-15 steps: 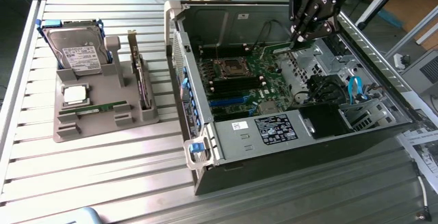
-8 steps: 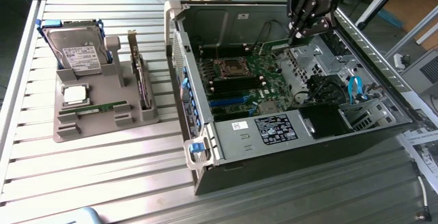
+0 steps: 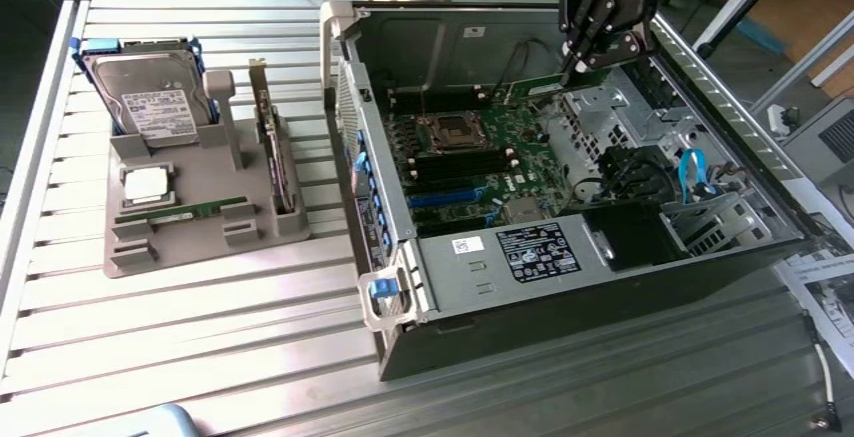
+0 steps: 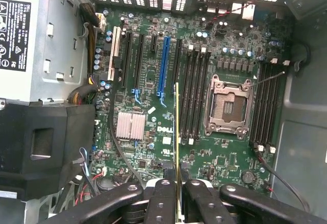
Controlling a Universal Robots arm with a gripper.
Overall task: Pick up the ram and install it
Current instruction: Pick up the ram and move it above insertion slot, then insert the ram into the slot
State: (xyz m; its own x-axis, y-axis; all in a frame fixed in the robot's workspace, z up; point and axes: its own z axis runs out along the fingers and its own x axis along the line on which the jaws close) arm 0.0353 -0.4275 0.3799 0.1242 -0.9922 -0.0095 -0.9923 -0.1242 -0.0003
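The hand (image 4: pixel 177 179) is closed on the ram (image 4: pixel 177 127), its two black fingers (image 4: pixel 164 191) pinching the stick near its middle. The stick shows edge-on as a thin green-yellow line. It hangs inside the open computer case (image 3: pixel 400 287), above the motherboard (image 4: pixel 153 76) on the case floor and clear of it. Its edge lies just beside the black memory slots (image 4: pixel 196 94) next to the empty CPU socket (image 4: pixel 227 106).

In the exterior view the hand reaches down into the far part of the case. Outside the case, to the exterior view's left, a gray parts holder (image 3: pixel 267 229) sits on the slatted metal table (image 3: pixel 200 337). The holder carries a hard drive (image 3: pixel 154 97), a square silver CPU chip (image 3: pixel 147 185), an upright expansion card (image 3: pixel 276 157) and a second ram stick (image 3: pixel 180 214) lying flat.
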